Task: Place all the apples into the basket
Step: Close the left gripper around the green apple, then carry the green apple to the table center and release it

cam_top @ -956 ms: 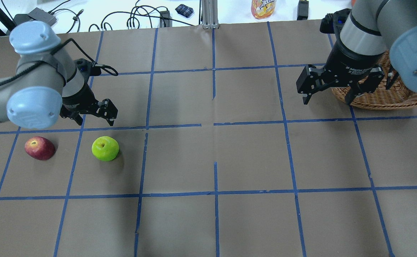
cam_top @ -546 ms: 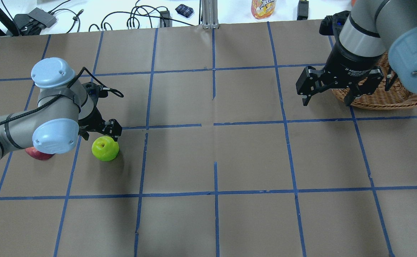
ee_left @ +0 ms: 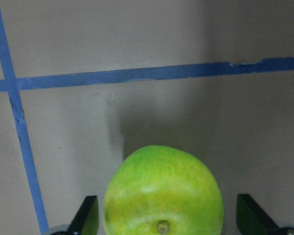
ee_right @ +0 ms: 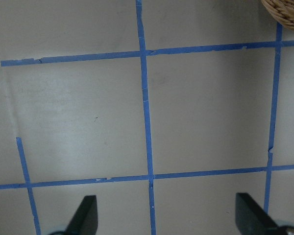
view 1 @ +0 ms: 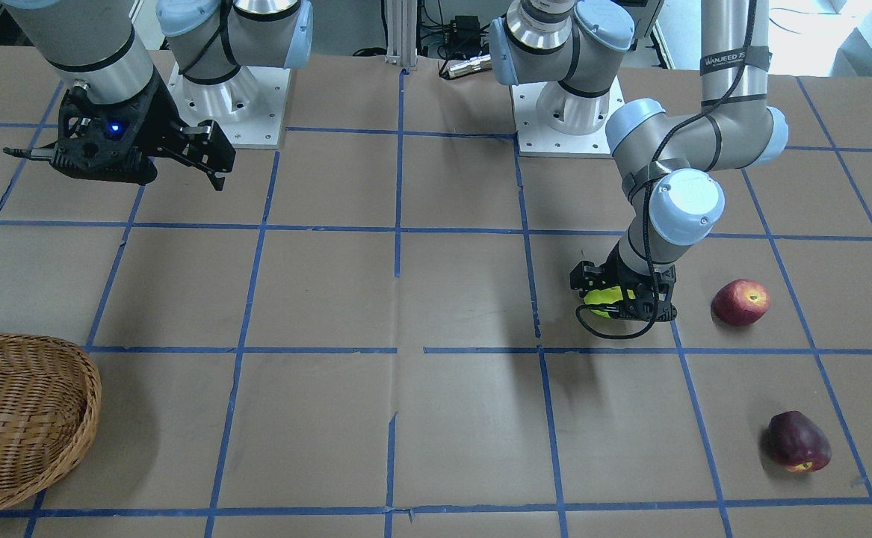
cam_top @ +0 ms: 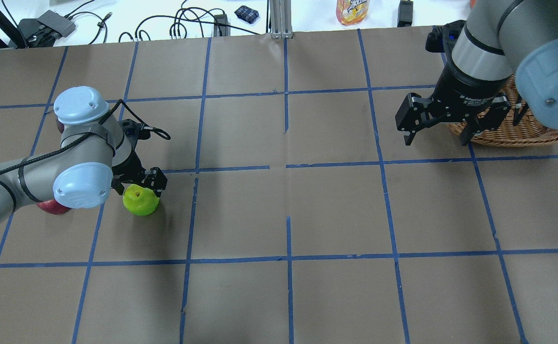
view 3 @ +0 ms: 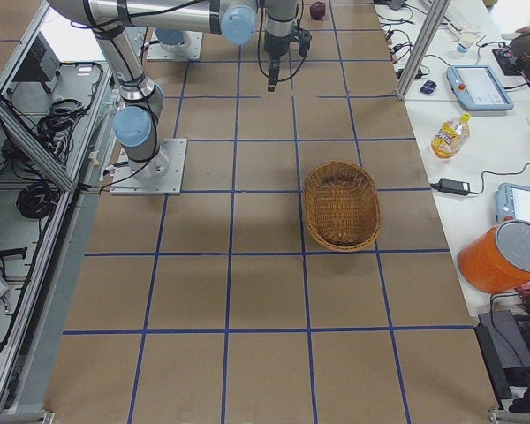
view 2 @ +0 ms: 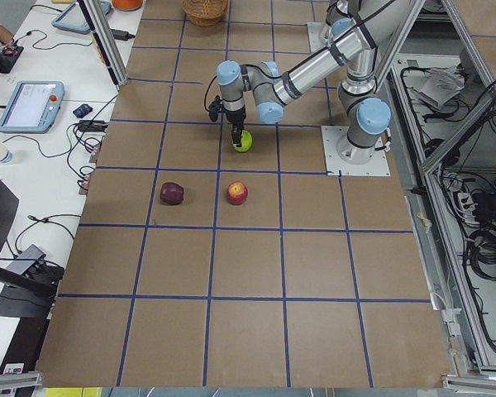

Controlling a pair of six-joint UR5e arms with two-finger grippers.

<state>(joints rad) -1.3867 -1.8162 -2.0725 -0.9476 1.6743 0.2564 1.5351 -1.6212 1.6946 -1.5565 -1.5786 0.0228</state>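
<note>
Brown paper crossed by a grid of blue tape covers the bench (cam_top: 336, 210), and cables and small gear lie along its far edge. We see the left pincer (cam_top: 137, 186) lowered over the bright yellow-green apple (ee_left: 164, 193). Its jaws are spread wide, with one black finger on each side of the fruit. In the left wrist view a sliver of bench shows between the apple and one finger (ee_left: 250, 215), so nothing is gripped. The apple sits on the bench with its stem dimple turned upward.

Just beside that apple, on the robot's left, lies the red apple with a yellowish dimple (view 1: 740, 302), apart from it and untouched. Further from the green apple, out to the robot's left and away from the robot, rests the dark maroon apple with a yellow patch (view 1: 798, 441).

Well apart from the green apple, across the bench toward the robot's right, stands the shallow oval basket of woven tan wicker (view 1: 84, 396); we see no fruit in it. The right pincer (cam_top: 435, 138) hangs above the bench on that same far side from the green apple. Its jaws are wide with only bare paper between them, and the basket's rim shows at a corner of its wrist view.
</note>
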